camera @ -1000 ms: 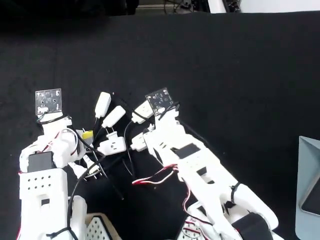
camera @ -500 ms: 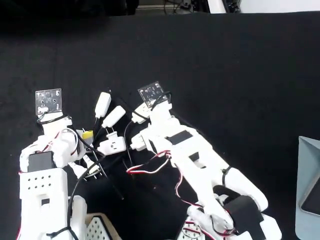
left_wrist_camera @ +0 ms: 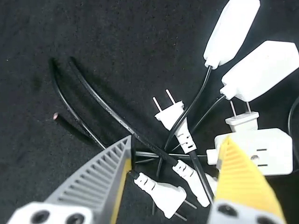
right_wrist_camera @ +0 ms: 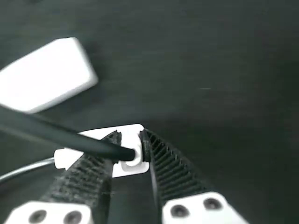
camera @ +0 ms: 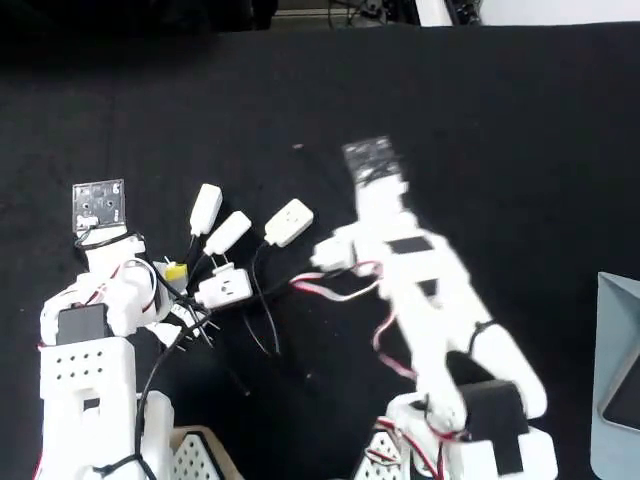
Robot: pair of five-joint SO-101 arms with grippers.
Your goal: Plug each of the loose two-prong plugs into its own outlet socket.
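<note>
1. Three white outlet sockets fan out on the black tabletop just beyond my left arm. A fourth socket lies beside them amid tangled black cords. My right arm stands well apart to their right.
2. My left jaws gape wide above the loose plugs (three, prongs pointing every way). I judge them light, hard and slick, on springy cords that will tug back. The flat sides of the moulded body, behind the thin prongs, look the best place to pinch.
3. My right jaws are clamped on a small white plug at its cord end, near a socket block. A hold so far back may let it pivot.
</note>
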